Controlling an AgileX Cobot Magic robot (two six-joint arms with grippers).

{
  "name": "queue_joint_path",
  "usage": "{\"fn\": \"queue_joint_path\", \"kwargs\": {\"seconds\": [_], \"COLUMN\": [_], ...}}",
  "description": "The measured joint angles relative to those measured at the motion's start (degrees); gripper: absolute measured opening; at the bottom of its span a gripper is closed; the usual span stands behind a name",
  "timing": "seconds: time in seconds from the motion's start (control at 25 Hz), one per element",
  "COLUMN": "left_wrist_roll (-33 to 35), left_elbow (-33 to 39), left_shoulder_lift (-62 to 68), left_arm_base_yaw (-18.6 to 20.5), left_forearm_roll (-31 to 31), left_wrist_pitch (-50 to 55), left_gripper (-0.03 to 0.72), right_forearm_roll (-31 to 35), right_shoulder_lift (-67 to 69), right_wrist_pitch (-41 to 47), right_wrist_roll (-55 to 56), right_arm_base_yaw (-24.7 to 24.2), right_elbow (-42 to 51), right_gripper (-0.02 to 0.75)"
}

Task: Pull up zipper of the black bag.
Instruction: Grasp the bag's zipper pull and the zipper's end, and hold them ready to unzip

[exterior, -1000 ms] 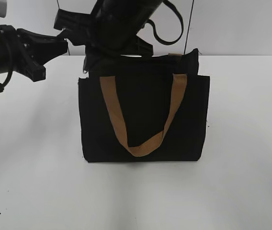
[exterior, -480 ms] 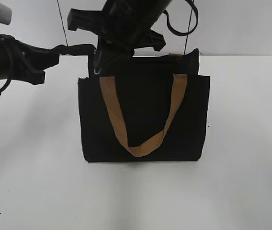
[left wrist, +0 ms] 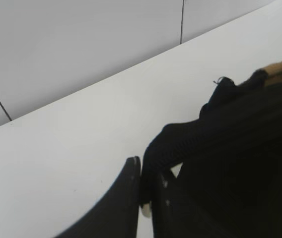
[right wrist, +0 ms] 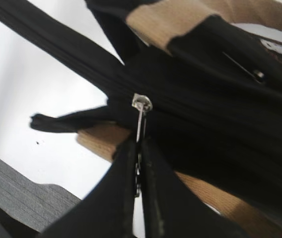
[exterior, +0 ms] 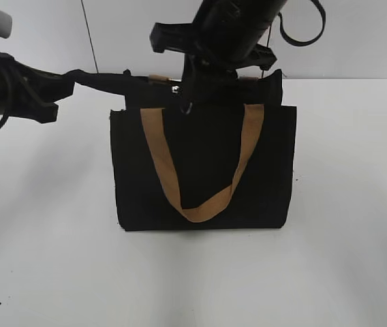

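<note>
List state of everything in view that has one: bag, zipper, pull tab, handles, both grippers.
black bag: upright on the table, top corner stretched out to the left.
zipper: taut; how far closed, cannot tell.
pull tab: pinched by the right gripper.
front handle: hanging slack down the bag's front.
left gripper: shut on the bag's end fabric.
right gripper: shut on the pull tab.

In the exterior view the right gripper (exterior: 192, 95) covers the middle of the black bag's (exterior: 204, 170) top edge, so the zipper (right wrist: 96, 64) cannot be followed there, and the rear tan handle (exterior: 249, 79) shows only as a sliver. The left gripper (left wrist: 146, 198) runs off the bottom edge of the left wrist view. In the right wrist view the pull tab's (right wrist: 141, 121) lower end vanishes between the closed fingers (right wrist: 118, 198).
</note>
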Motion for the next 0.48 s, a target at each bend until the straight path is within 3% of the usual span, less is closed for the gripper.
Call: {"fn": "queue_joint_path", "kwargs": {"seconds": [0.48], "left_wrist_roll": [0.0], "left_elbow": [0.2], "left_shoulder_lift": [0.0], "left_arm_base_yaw": [0.0], "left_forearm_roll": [0.0], "left_wrist_pitch": [0.2], "left_gripper": [0.035], "right_forearm_roll": [-0.9], "right_shoulder_lift": [-1.2], "right_wrist_pitch": [7.8], "right_wrist_roll": [-6.4], "right_arm_base_yaw": [-7.1], "right_elbow": [0.0], "right_gripper": [-0.008]}}
